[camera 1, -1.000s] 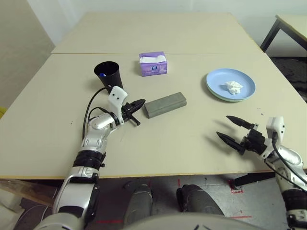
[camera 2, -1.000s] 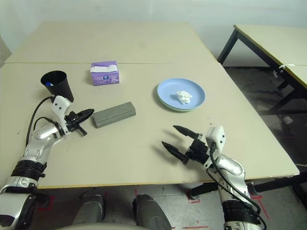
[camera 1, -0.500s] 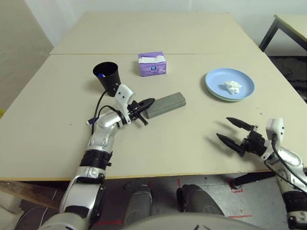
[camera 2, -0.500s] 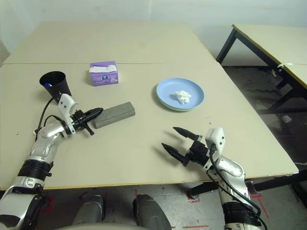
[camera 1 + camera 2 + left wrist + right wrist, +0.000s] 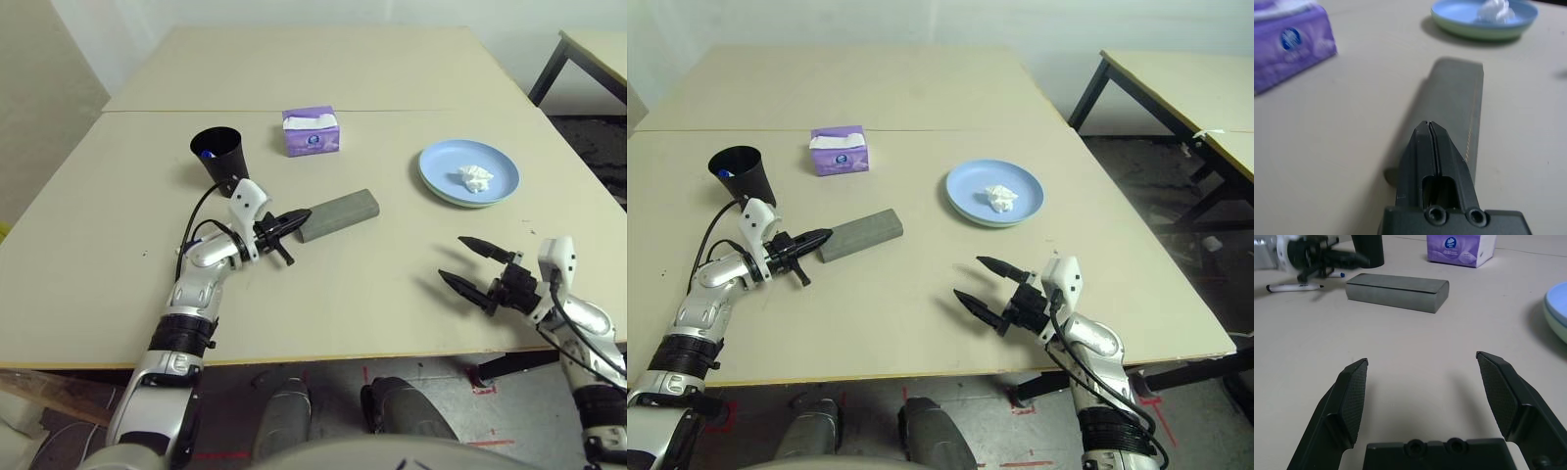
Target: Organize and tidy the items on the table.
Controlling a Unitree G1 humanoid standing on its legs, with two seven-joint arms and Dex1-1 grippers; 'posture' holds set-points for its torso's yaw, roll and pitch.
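The long grey glasses case (image 5: 338, 214) lies in the middle of the table (image 5: 392, 294). My left gripper (image 5: 299, 217) is shut and empty, its tips at the case's left end (image 5: 1459, 98). A black cup (image 5: 217, 157) behind it holds a blue-ended marker pen (image 5: 206, 153). Another white marker pen (image 5: 1295, 287) lies on the table beside my left arm. The pale-blue plate (image 5: 441, 166) sits stacked on a pale-green one, with the crumpled white tissue (image 5: 477, 177) on it. My right gripper (image 5: 453, 259) hovers open and empty near the front right edge.
A purple tissue box (image 5: 312, 130) stands behind the case. A seam (image 5: 441, 109) crosses the table behind it. A smaller table with black legs (image 5: 588, 44) stands at the far right. Bare tabletop lies between the case and my right gripper.
My left gripper has moved slightly at the case's left end, staying shut. The right gripper has barely moved.
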